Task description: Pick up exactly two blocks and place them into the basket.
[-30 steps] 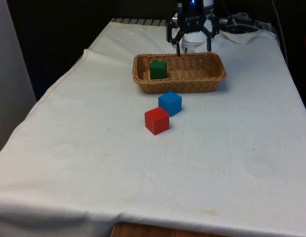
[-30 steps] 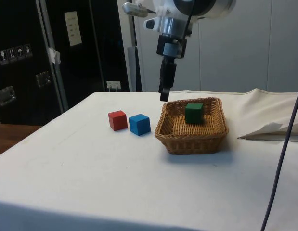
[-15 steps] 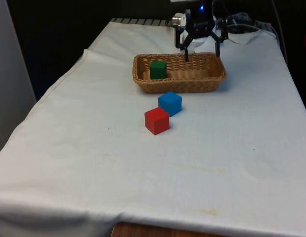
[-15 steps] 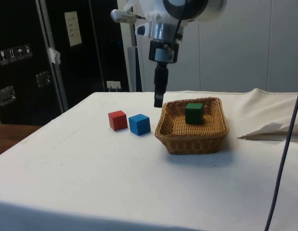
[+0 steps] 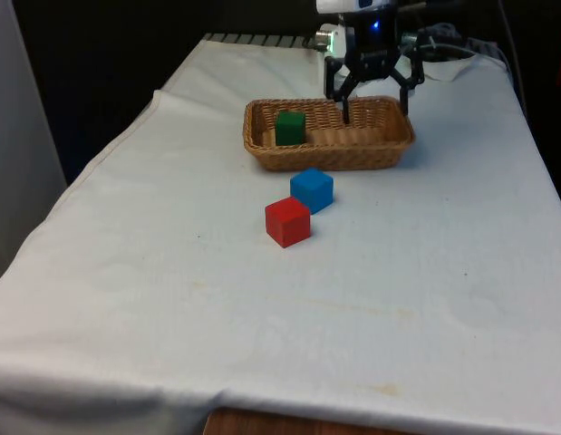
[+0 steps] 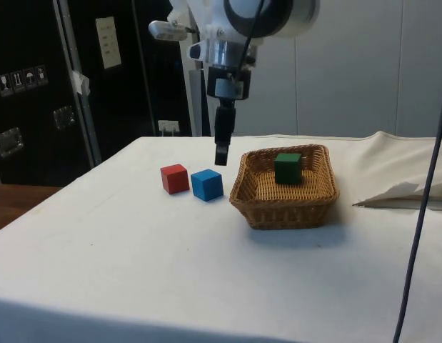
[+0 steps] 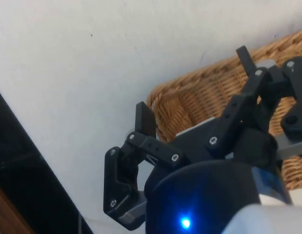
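blocks on white cloth, one already in woven wicker basket (image 5: 262, 152).

green wooden cube (image 5: 290, 127) inside basket at front view's left end; blue wooden cube (image 5: 312, 189) just in front of basket, red wooden cube (image 5: 287, 221) touching or nearly touching its near corner. black two-finger gripper (image 5: 374, 101) raised above basket's near rim, spread wide, holding nothing; in side view (image 6: 221, 152) above blue cube. risks: descending onto blue cube with red so close, nudging either aside; clipping basket wall and shifting it; adding both remaining cubes, making three instead of two.
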You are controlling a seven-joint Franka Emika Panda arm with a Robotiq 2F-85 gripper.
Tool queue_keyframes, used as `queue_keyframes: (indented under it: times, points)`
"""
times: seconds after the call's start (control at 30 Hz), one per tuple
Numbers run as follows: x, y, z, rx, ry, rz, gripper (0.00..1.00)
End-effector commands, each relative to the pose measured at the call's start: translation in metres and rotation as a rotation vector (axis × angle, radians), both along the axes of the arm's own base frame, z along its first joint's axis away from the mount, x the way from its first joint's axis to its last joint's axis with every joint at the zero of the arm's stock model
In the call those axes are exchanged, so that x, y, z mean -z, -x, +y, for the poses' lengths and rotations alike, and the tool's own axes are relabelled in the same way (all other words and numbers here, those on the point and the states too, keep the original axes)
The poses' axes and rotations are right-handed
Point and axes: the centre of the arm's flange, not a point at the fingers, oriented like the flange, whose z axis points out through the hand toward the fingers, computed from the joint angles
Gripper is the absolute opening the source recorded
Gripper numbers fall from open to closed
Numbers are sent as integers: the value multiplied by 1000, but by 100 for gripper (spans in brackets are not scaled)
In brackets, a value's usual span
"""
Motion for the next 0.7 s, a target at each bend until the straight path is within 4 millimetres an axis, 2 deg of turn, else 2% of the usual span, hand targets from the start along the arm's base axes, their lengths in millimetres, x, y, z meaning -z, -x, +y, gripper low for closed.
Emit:
queue_keyframes:
  times: [0.0,0.67]
  points:
    - [1,-5,0,8,-1,2,100]
    - [17,-34,-21,66,39,12,100]
